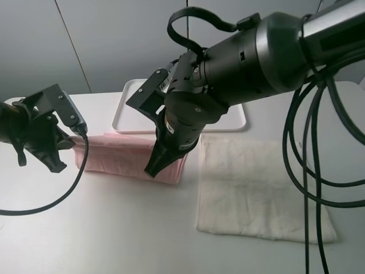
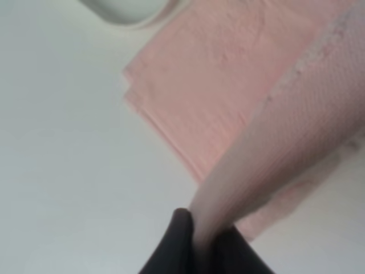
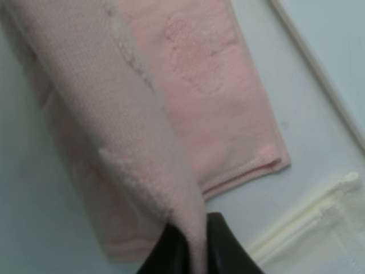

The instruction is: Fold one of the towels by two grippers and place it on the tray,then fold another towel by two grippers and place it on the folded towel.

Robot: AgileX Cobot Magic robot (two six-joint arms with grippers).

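Note:
A pink towel (image 1: 120, 157) lies partly folded on the white table, in front of the white tray (image 1: 128, 114). My left gripper (image 1: 57, 162) is shut on the towel's left near corner; the left wrist view shows the fingertips (image 2: 181, 237) pinching the pink cloth (image 2: 296, 131). My right gripper (image 1: 154, 168) is shut on the towel's right near corner; the right wrist view shows the fingertips (image 3: 219, 242) pinching the pink cloth (image 3: 142, 114). A cream towel (image 1: 256, 188) lies flat to the right, its edge also in the right wrist view (image 3: 311, 228).
The tray stands at the back of the table, just behind the pink towel, with its rim in the left wrist view (image 2: 131, 14) and right wrist view (image 3: 319, 74). Black cables (image 1: 308, 171) hang from the right arm over the cream towel.

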